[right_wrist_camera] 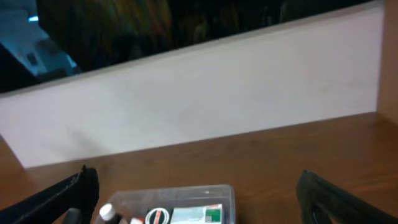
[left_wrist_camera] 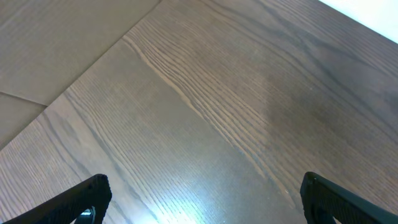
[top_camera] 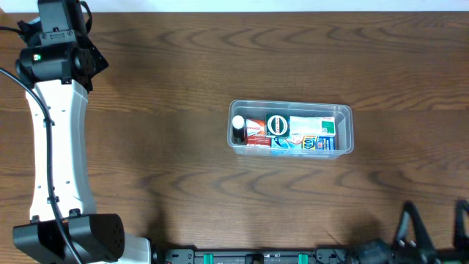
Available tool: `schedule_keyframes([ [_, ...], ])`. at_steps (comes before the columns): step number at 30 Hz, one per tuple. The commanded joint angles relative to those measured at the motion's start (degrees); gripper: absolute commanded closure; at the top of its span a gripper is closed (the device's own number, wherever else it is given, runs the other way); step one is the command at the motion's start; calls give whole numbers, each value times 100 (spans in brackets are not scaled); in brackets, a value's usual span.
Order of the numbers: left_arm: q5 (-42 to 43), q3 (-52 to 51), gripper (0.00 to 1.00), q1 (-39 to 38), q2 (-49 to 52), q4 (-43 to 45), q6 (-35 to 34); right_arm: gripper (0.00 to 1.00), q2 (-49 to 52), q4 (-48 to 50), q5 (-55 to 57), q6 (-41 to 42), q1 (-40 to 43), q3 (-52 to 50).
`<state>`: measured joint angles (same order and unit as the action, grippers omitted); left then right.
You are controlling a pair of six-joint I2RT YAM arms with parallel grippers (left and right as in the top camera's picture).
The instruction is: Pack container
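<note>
The clear container (top_camera: 293, 104) sits right of the table's centre. It holds a small white-capped bottle (top_camera: 238, 128) at its left end, a red and white box (top_camera: 256, 130), a round black and white tin (top_camera: 278, 125), a white and green box (top_camera: 313, 125) and a blue box (top_camera: 300, 144). My left gripper (left_wrist_camera: 202, 199) is open and empty over bare wood at the far left corner. My right gripper (top_camera: 434, 224) is open and empty at the near right edge, well short of the container. The right wrist view shows the container's far rim (right_wrist_camera: 168, 191) between the fingers (right_wrist_camera: 199, 199).
The dark wooden table (top_camera: 161, 110) ends at a pale wall (right_wrist_camera: 205, 93) along its far edge. The left arm's white link (top_camera: 58, 147) runs down the left side. Black arm bases line the near edge (top_camera: 256, 257).
</note>
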<state>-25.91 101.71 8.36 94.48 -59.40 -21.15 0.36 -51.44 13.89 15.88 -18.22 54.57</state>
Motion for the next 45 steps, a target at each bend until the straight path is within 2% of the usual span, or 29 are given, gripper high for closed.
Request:
schedule_keyframes([
  [1, -92, 63, 2, 9, -81, -15, -9, 1, 20, 271, -415, -28, 48, -577],
  [11, -92, 63, 2, 9, -81, -15, -9, 1, 24, 1766, -935, -7, 48, -2839],
  [20, -92, 63, 2, 9, -81, -15, -9, 1, 24, 2752, -1735, -9, 48, -4157],
  [26, -92, 63, 2, 9, -81, -15, -9, 1, 24, 3128, -1753, -334, 46, -4535],
  [34, -92, 63, 2, 9, -81, -15, -9, 1, 24, 3928, -2334, -481, 48, -4966],
  [45, -92, 63, 2, 9, -81, -15, -9, 1, 74, 4105, -2334, -702, 48, -5110],
])
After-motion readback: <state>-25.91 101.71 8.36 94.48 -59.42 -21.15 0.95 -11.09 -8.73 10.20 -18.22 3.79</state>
